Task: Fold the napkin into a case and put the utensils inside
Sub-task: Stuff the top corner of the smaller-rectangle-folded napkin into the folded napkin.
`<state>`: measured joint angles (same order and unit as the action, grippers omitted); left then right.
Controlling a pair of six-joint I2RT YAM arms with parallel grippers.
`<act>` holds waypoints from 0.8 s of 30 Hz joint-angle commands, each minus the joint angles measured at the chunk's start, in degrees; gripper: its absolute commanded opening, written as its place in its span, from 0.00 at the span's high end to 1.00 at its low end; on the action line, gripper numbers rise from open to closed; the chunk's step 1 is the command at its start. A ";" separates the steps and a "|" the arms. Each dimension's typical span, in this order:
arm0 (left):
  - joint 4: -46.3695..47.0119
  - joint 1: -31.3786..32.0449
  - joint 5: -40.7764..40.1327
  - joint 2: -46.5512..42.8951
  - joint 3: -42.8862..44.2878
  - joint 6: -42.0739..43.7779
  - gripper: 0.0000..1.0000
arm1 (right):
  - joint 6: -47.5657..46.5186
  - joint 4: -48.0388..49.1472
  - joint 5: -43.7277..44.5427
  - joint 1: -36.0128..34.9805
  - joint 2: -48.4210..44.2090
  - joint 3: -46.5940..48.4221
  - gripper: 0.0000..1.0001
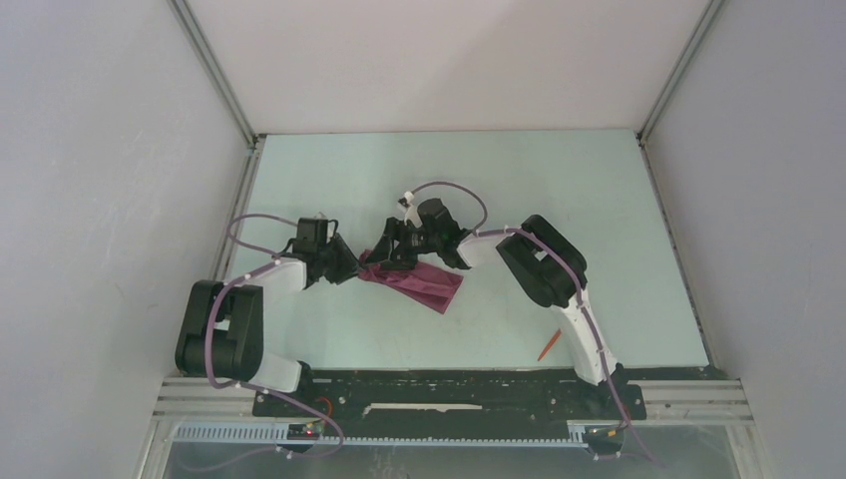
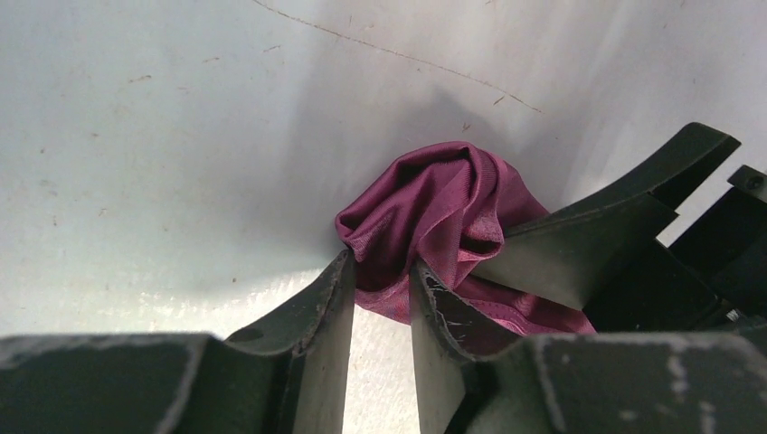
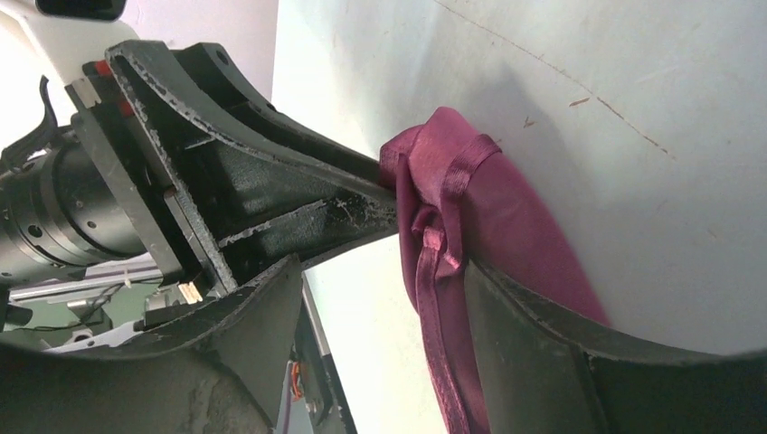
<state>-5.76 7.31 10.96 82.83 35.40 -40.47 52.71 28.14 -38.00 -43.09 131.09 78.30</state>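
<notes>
The plum-purple napkin (image 1: pixel 423 283) lies bunched and folded into a narrow strip at the table's middle. My left gripper (image 1: pixel 357 270) is part open at its crumpled left end, and the cloth bulges out past the fingertips in the left wrist view (image 2: pixel 432 206). My right gripper (image 1: pixel 392 251) is open just above that same end. In the right wrist view the napkin's hemmed edge (image 3: pixel 443 244) hangs against the inner face of one finger (image 3: pixel 534 334). One slim orange-red utensil (image 1: pixel 547 346) lies beside the right arm's base. The spoon is out of view.
The right gripper's finger (image 2: pixel 606 226) crosses over the cloth close to my left fingertips. The left gripper's fingers (image 3: pixel 298 194) fill the left side of the right wrist view. White walls enclose the pale table (image 1: pixel 559 190).
</notes>
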 commanded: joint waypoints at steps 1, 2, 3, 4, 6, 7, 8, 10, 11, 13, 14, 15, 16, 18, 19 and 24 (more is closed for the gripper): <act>2.25 -0.36 0.34 -1.74 -0.15 0.92 0.66 | -6.30 -6.28 0.28 0.40 -5.52 1.12 0.25; 2.24 -0.30 0.20 -2.50 -0.53 0.92 0.65 | -6.50 -6.61 0.23 0.53 -5.77 1.08 0.25; 2.19 -0.30 0.00 -3.48 -0.85 0.85 0.65 | -6.48 -6.64 0.10 0.67 -5.91 1.09 0.25; 1.97 -0.30 -0.24 -4.42 -1.18 0.91 0.64 | -6.48 -6.69 0.03 0.80 -6.02 1.10 0.24; 1.41 -0.36 -0.60 -6.27 -1.61 0.99 0.63 | -6.46 -6.34 -0.21 0.96 -5.93 1.17 0.24; 1.03 -0.36 -0.91 -6.99 -1.78 1.00 0.62 | -6.15 -5.89 -0.49 0.99 -5.67 1.12 0.24; 0.72 -0.37 -1.28 -7.78 -1.94 1.07 0.62 | -5.86 -5.49 -0.72 1.07 -5.39 1.19 0.25; 0.43 -0.37 -1.92 -9.28 -2.36 1.04 0.61 | -5.58 -4.83 -0.85 1.13 -4.90 1.23 0.26; 0.33 -0.35 -2.25 -9.76 -2.47 1.06 0.60 | -5.33 -4.32 -1.06 1.16 -4.65 1.23 0.28; 0.14 -0.37 -2.37 -9.70 -2.32 1.24 0.61 | -4.76 -3.56 -1.47 1.17 -3.71 1.65 0.32; 0.07 -0.36 -2.31 -9.27 -2.13 1.33 0.63 | -4.53 -3.38 -1.92 1.17 -2.95 1.95 0.35; 0.09 -0.32 -2.08 -8.74 -1.98 1.40 0.65 | -4.14 -2.97 -2.18 1.11 -2.51 2.14 0.39; 0.17 -0.32 -1.82 -8.14 -1.92 1.36 0.67 | -3.58 -2.40 -2.29 1.08 -2.08 2.21 0.41; 0.31 -0.31 -1.27 -7.21 -1.83 1.18 0.70 | -3.05 -2.16 -2.41 0.88 -1.18 2.61 0.43; 0.44 -0.34 -1.09 -6.93 -1.90 0.99 0.70 | -2.85 -2.01 -2.44 0.83 -0.91 2.74 0.44; 1.19 -0.35 -0.79 -6.81 -2.70 0.74 0.70 | -3.10 -2.71 -1.80 0.08 0.54 3.80 0.43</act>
<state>-5.63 7.31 9.67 76.09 33.41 -40.29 49.65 24.45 -39.62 -42.26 130.23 79.57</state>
